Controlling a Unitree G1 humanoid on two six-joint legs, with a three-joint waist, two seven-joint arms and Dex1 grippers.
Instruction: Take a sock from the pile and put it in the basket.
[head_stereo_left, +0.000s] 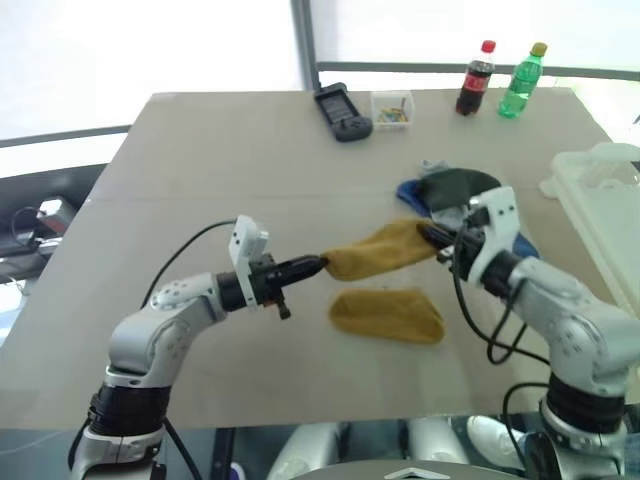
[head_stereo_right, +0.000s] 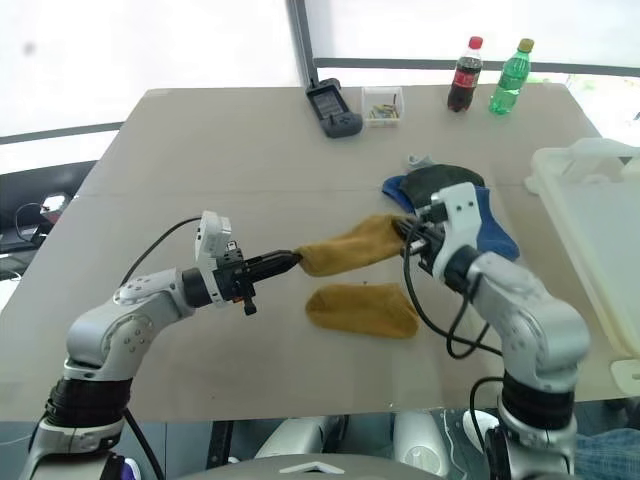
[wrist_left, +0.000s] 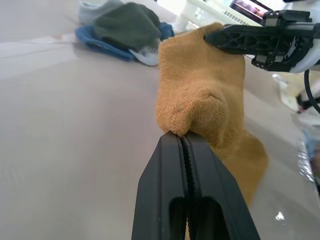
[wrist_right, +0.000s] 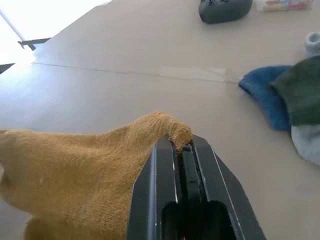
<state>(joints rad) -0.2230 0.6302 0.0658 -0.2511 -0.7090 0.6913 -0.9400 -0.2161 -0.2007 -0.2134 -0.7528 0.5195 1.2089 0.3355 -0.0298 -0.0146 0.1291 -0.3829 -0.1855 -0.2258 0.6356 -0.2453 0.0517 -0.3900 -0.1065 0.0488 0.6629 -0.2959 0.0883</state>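
Note:
A mustard yellow sock hangs stretched above the table between my two grippers. My left gripper is shut on one end of it, and in the left wrist view the fabric bunches at the fingertips. My right gripper is shut on the other end. A second mustard sock lies flat on the table just below. The pile of blue, dark green and pale grey socks sits behind my right gripper. The whitish basket stands at the table's right edge.
At the back of the table stand a cola bottle and a green bottle. A small clear box of colourful bits and a black handheld device lie left of them.

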